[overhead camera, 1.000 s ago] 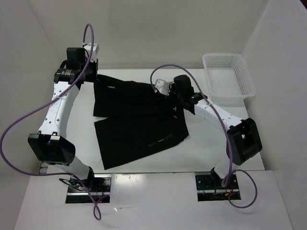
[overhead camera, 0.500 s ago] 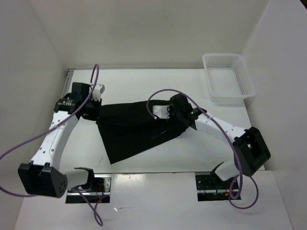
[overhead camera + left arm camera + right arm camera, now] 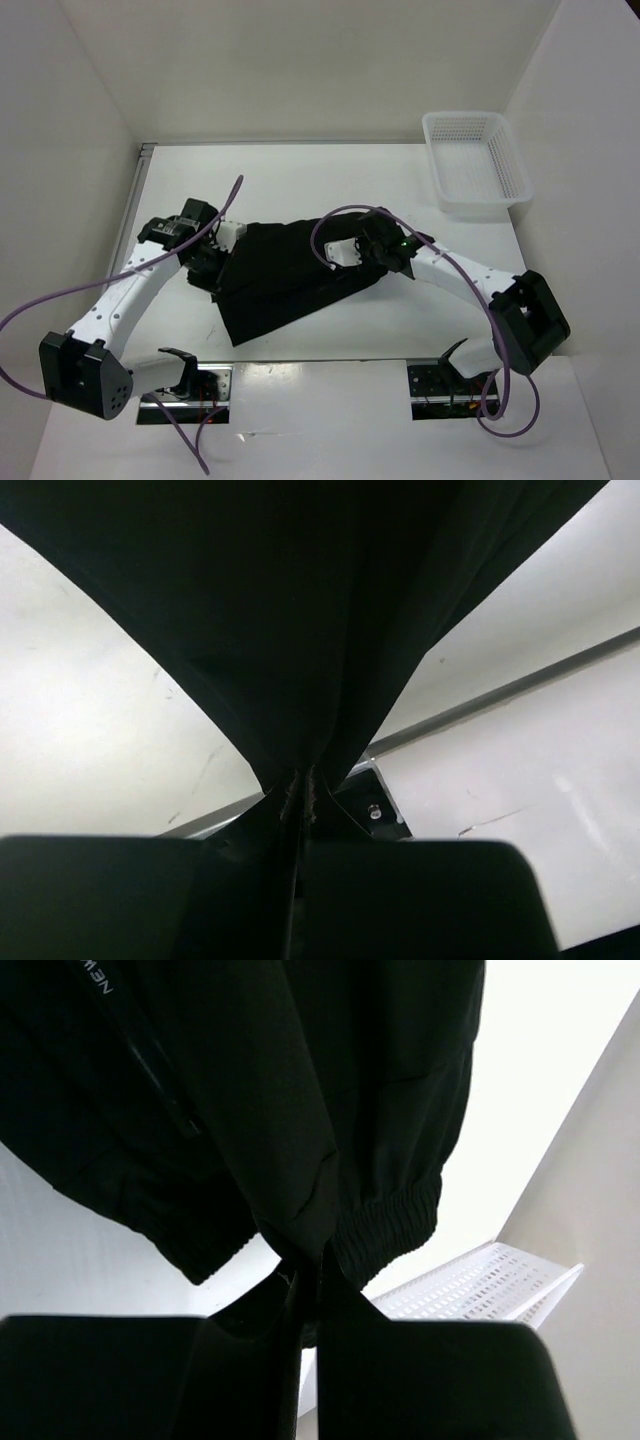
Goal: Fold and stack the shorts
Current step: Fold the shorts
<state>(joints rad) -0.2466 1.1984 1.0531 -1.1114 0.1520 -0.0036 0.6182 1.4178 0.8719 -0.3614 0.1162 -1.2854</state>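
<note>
The black shorts (image 3: 285,275) lie folded over on the middle of the table, reaching toward the near edge. My left gripper (image 3: 218,262) is shut on their left edge; in the left wrist view the dark cloth (image 3: 300,630) fans out from the pinched jaws (image 3: 303,785). My right gripper (image 3: 372,252) is shut on their right side. In the right wrist view the elastic waistband (image 3: 390,1230) and a pale printed mark (image 3: 98,978) hang from the closed jaws (image 3: 305,1265).
A white mesh basket (image 3: 477,160) stands at the back right corner, also visible in the right wrist view (image 3: 470,1280). White walls close in the table on the left, back and right. The arm bases sit at the near edge.
Both grippers have pulled the far edge of the shorts toward the near side, folding the cloth over itself. The spread-out shorts are now a narrower bundle.
</note>
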